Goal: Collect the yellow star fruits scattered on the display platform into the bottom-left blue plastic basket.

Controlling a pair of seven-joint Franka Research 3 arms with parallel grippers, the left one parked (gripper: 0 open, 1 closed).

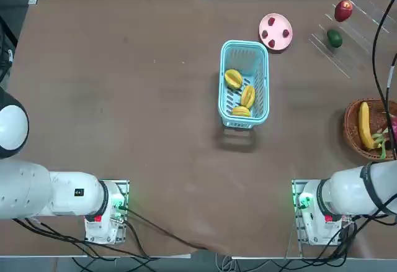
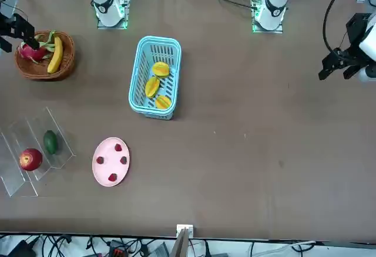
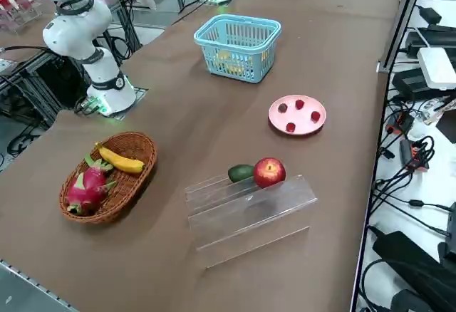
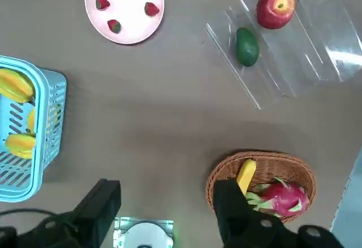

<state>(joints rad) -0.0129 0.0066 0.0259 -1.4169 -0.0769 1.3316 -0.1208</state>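
Three star fruits (image 1: pixel 240 95) lying together in the blue basket (image 1: pixel 260 58) at mid-worktop (image 1: pixel 124 129), none left on the clear platform (image 3: pixel 249 209), which carries only an apple (image 3: pixel 269 172) and a green fruit (image 3: pixel 241 172). Right gripper (image 4: pixel 164 208) raised near its base above the wicker basket (image 4: pixel 223 171), jaws apart and empty. Collection apparently complete, though a fruit hidden behind the platform's glare cannot be ruled out. Next move, by the look of it: nothing beyond holding clear, or one last check of the steps.
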